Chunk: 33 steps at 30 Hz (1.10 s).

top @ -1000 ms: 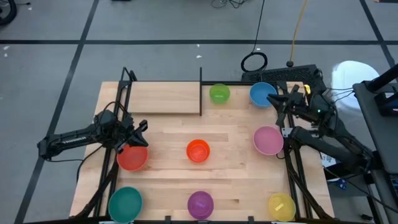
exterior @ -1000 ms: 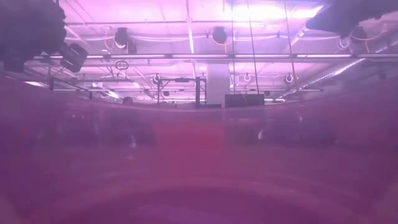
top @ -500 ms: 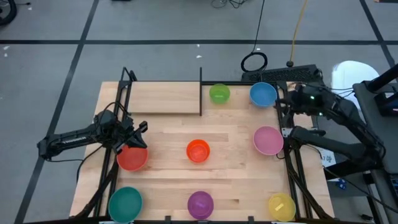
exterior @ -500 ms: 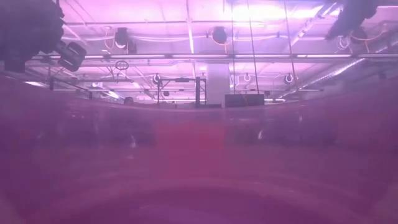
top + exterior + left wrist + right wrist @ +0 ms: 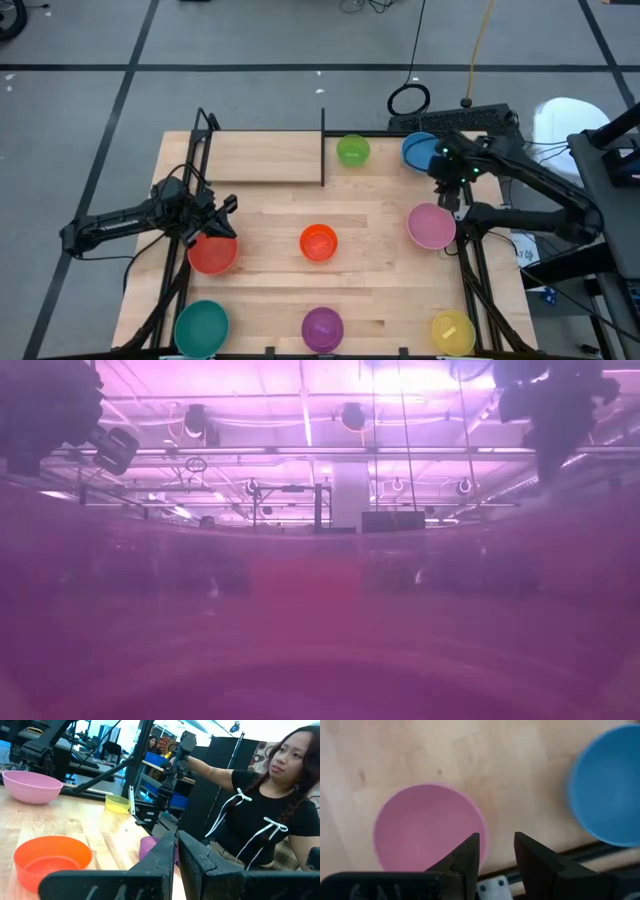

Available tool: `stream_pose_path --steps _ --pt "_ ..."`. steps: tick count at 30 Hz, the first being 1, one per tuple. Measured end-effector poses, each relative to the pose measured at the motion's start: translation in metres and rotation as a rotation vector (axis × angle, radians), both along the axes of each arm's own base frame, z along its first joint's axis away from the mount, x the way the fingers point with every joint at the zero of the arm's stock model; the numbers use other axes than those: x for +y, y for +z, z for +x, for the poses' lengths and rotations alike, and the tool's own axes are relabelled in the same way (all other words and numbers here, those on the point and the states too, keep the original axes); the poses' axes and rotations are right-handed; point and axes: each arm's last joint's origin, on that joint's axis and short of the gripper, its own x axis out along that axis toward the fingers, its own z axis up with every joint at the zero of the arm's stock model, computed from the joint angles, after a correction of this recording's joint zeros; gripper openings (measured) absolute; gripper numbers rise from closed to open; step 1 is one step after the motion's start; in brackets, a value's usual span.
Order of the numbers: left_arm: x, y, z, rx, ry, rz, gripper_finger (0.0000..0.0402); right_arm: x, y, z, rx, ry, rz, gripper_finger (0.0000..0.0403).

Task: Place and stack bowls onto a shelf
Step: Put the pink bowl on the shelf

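Observation:
Eight bowls rest on their bases on the table: lime green (image 5: 352, 150), blue (image 5: 418, 150), pink (image 5: 431, 226), orange (image 5: 318, 242), red (image 5: 213, 255), teal (image 5: 202, 326), purple (image 5: 322, 327) and yellow (image 5: 452, 330). The shelf (image 5: 265, 158) lies at the far left and carries nothing. My right gripper (image 5: 496, 851) is open and points down over the table between the pink bowl (image 5: 427, 827) and the blue bowl (image 5: 607, 790). My left gripper (image 5: 176, 851) is shut and level, above the red bowl's far rim. My left gripper (image 5: 218, 226) is shut over the red bowl's far rim (image 5: 212, 238). I cannot tell whether it touches the rim, because the arm hides that spot from above and the wrist view looks past it.
Black frame rods (image 5: 470, 270) run along the table's right and left sides. A person (image 5: 270, 815) sits beyond the table's edge. The purple bowl's wall (image 5: 320, 620) fills most of the low view. Bare wood (image 5: 375, 205) lies between the orange and pink bowls.
My right arm has come down lower at the table's right side. Its gripper has tipped to point down over the gap between the blue and pink bowls. The bowls have kept their places.

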Motion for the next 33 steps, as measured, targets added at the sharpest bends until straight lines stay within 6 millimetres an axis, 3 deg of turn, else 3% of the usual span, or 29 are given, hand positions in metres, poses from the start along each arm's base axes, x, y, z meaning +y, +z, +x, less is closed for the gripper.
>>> stream_pose_path --steps 17,33 --pt "0.000 0.000 0.000 0.002 0.000 -0.001 0.0024 -0.009 -0.037 0.051 0.189 0.232 0.093 0.0114" --pt "-0.001 0.000 -0.001 0.010 -0.042 -0.003 0.0024 -0.017 -0.066 0.077 0.300 0.330 0.159 0.0114"
